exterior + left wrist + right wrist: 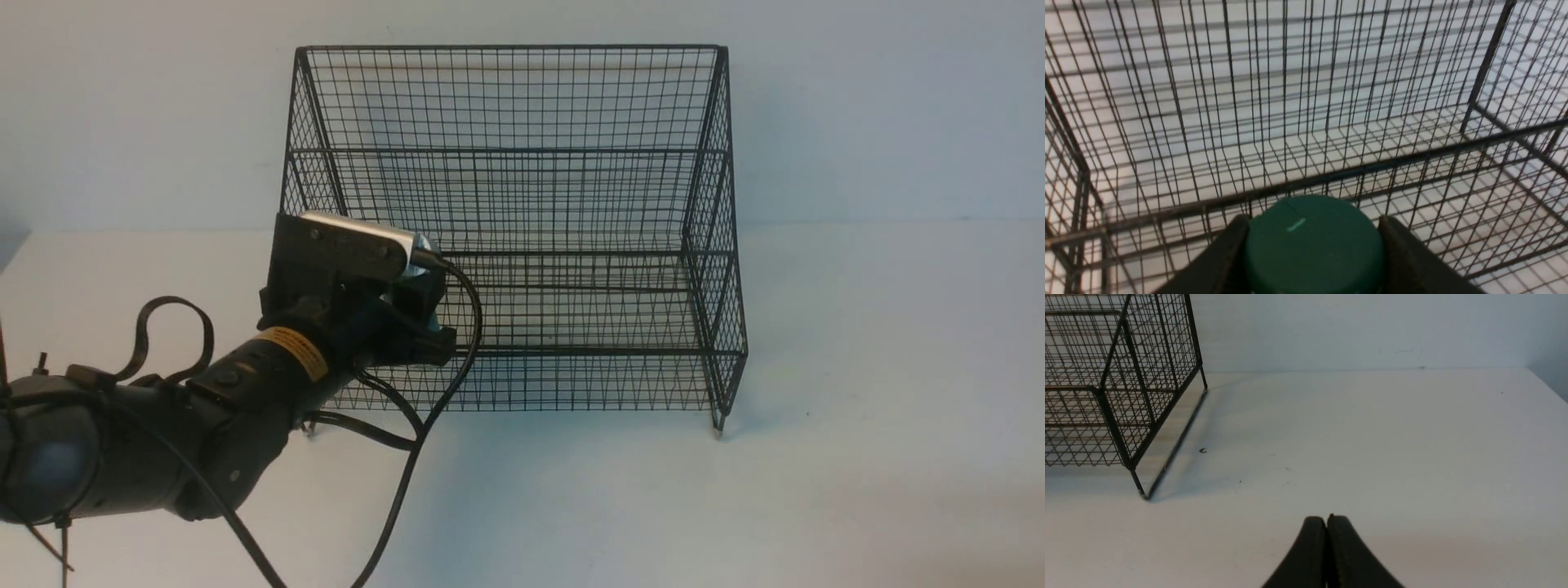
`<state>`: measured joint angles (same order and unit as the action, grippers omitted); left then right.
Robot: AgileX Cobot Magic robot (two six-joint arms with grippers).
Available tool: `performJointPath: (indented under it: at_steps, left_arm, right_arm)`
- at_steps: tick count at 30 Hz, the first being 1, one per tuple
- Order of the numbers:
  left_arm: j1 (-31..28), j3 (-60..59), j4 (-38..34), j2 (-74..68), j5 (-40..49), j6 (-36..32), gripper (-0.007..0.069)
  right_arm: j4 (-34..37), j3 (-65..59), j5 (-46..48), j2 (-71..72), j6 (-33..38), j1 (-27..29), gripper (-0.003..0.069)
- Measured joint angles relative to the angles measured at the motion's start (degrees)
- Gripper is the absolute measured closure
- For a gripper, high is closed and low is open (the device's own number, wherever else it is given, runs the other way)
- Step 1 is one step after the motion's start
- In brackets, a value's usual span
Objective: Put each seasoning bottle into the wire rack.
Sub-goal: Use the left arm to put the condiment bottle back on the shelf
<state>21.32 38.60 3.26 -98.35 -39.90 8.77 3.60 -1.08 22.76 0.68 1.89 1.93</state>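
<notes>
Gripping the seasoning bottle (1314,249), label unreadable, left hand (1312,223) faces the wire rack (506,150).

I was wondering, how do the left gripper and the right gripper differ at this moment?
The left gripper is clamped on the green-capped seasoning bottle; the right gripper is shut on nothing, its fingers pressed together. The left gripper is at the wire rack's front left, facing its tiers; the right gripper hangs over the white table, apart from the rack. Both are black.
</notes>
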Motion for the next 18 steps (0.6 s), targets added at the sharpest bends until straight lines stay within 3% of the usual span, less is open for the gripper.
performJointPath:
  at_steps: [11, 15, 18]
  left_arm:
    - [0.1, 0.2, -0.2, -2.8, -2.1, -0.1, 0.0286]
    - [0.1, 0.2, -0.2, -2.8, -2.3, -0.1, 0.0237]
    - [0.3, 0.2, 0.4, -1.9, -0.8, -0.1, 0.0134]
  right_arm:
    - [0.0, 0.0, 0.0, 0.0, 0.0, 0.0, 0.0676]
    - [0.0, 0.0, 0.0, 0.0, 0.0, 0.0, 0.0676]
    - [0.0, 0.0, 0.0, 0.0, 0.0, 0.0, 0.0676]
